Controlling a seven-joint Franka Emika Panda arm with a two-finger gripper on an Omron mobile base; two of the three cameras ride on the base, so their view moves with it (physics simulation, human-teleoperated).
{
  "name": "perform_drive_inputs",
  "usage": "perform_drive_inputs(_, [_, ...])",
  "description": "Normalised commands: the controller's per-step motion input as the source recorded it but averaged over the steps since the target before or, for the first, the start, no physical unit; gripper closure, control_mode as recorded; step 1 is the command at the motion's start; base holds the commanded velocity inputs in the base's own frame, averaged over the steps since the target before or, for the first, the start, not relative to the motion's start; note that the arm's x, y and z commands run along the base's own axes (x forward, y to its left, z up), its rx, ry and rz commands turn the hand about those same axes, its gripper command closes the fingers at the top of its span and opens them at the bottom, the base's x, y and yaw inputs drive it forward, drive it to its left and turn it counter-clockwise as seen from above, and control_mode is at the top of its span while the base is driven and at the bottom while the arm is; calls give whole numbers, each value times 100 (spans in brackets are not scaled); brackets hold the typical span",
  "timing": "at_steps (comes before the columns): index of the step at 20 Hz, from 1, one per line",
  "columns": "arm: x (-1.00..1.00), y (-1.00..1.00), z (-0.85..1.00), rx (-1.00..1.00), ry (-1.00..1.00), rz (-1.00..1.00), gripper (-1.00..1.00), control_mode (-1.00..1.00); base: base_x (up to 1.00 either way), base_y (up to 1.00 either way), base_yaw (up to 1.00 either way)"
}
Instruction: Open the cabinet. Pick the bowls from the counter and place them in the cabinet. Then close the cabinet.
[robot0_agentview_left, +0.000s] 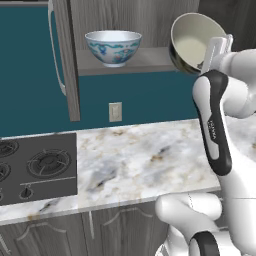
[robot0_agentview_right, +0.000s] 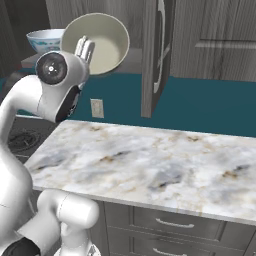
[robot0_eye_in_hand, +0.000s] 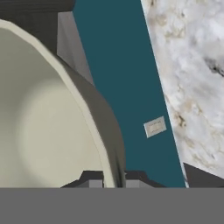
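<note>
The gripper (robot0_eye_in_hand: 113, 179) pinches the rim of the cream-olive bowl (robot0_agentview_left: 192, 42), one finger on each side of its wall, holding it tipped on edge at the open cabinet (robot0_agentview_left: 67, 65), just beside the white floral bowl (robot0_agentview_left: 113, 46) on the cabinet floor, above the counter (robot0_agentview_left: 145, 160)

The cabinet (robot0_agentview_left: 125, 20) hangs above the counter (robot0_agentview_left: 145, 160), both doors open; one bowl (robot0_agentview_left: 113, 47) stands on its shelf (robot0_agentview_left: 150, 62), toward the left; the second bowl (robot0_agentview_left: 190, 42) is tilted on its side just right of it, at the shelf's front edge, its rim between the jaws; the cooktop (robot0_agentview_left: 37, 167) lies in the counter at the left; an outlet (robot0_agentview_left: 115, 112) sits on the wall between shelf and counter.
</note>
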Motion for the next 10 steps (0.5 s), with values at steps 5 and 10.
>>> perform_drive_inputs(5, [46, -18, 0, 0, 0, 2, 100, -100, 0, 0, 0])
perform_drive_inputs(10, [64, -3, 0, 0, 0, 2, 100, -100, 0, 0, 0])
